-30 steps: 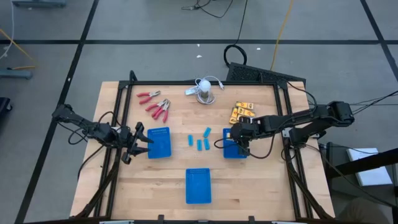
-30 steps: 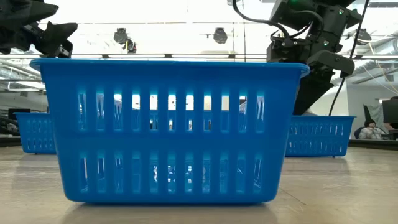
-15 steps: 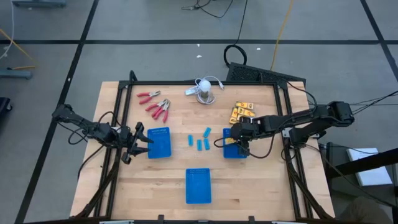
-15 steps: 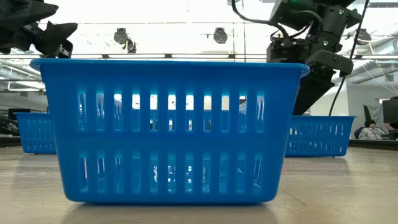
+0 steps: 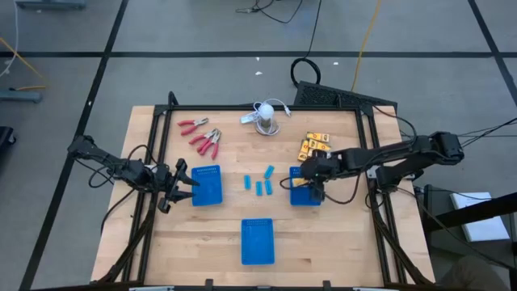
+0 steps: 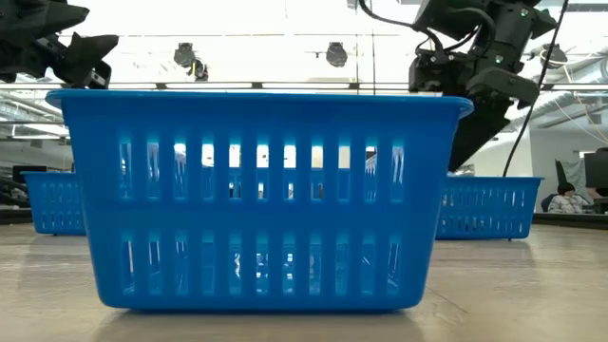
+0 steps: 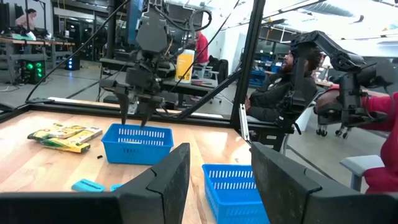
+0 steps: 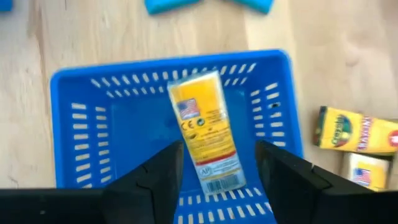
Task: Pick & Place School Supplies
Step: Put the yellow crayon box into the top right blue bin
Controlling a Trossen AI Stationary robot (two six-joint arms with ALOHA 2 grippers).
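Observation:
My right gripper [image 8: 217, 180] hangs open over the right blue basket [image 8: 81, 124], pointing steeply down. A yellow-orange box [image 8: 205, 140] lies inside that basket, below the gap between the fingers and apart from both. More yellow boxes [image 5: 315, 145] lie on the table beyond the basket. Short light-blue blocks [image 5: 260, 182] lie mid-table, and red-handled pliers [image 5: 203, 139] at the far left. My left gripper [image 5: 184, 184] waits open, level, at the left basket's [image 5: 208, 185] left side.
A third blue basket [image 5: 258, 241] stands near the front edge and fills the low view [image 6: 256, 199]. A white round object with a cable [image 5: 266, 115] sits at the far middle. Black frame posts border the table. People sit beyond the table's right side [image 7: 280, 87].
My right gripper has opened above the right basket and tipped up a little. It has kept its place over the basket.

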